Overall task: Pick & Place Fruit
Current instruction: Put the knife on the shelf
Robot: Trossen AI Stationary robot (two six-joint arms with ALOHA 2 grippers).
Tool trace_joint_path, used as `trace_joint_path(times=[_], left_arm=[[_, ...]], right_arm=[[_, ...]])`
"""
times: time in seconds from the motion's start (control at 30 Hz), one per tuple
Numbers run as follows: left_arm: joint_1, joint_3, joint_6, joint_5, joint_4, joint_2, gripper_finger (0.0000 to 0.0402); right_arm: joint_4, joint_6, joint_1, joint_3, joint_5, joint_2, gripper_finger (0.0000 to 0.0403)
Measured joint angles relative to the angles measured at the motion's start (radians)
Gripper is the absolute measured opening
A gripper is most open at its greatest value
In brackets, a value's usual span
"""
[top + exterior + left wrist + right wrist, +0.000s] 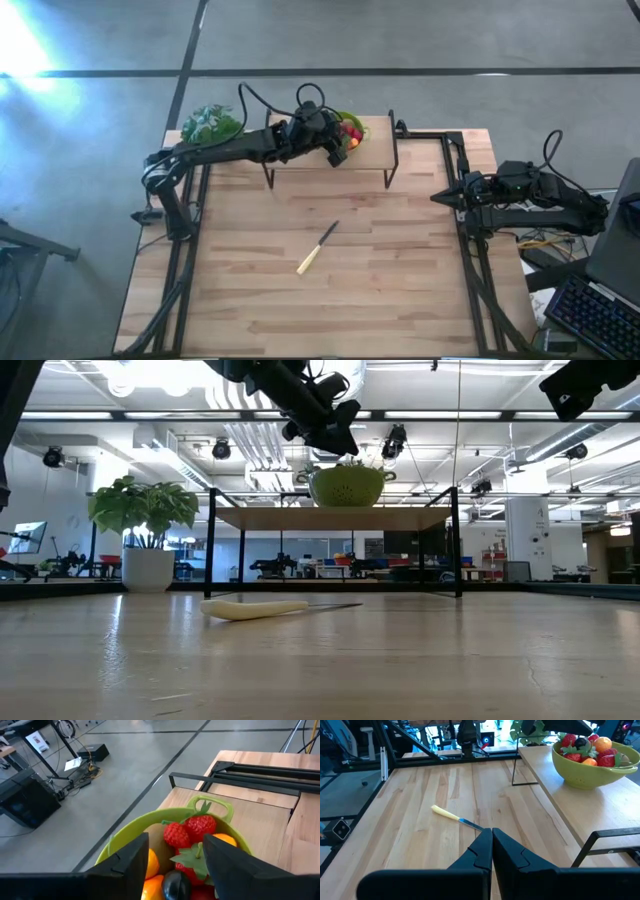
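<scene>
The left hand (172, 865) hangs half open, empty, just over the fruit (192, 837) heaped in the bowl (125, 832) beneath it. The pieces look light, hard and slick; pinch 1 strawberry across its middle.

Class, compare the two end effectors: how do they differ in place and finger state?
The left end effector hangs over the green bowl of fruit on the raised shelf, while the right end effector waits at the table's right edge, away from any fruit. The left one's fingers stand apart; the right one's are pressed together. Both are dark, two-fingered and hold nothing.
</scene>
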Motion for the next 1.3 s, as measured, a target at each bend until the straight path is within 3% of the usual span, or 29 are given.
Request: trace_joint_path(times=[0.23,0.57,1.0,1.3], left_arm=[[-0.01,0.028,0.0,0.004,-0.065,-0.001,0.0201],[-0.09,0.14,-0.032,0.012,-0.379,-0.015,0.0201],[-0.231,0.179,-0.305,0.012,-0.754,-0.017,0.0188],[-0.337,0.122,-0.678,0.013,-0.978,-0.016,0.0188]], right_arm=[[0.0,0.0,0.0,0.0,0.0,0.0,0.0008],[0.0,0.0,0.0,0.0,0.0,0.0,0.0008],[0.0,0.0,0.0,0.0,0.0,0.0,0.0008],[0.0,0.0,0.0,0.0,0.0,0.0,0.0008]])
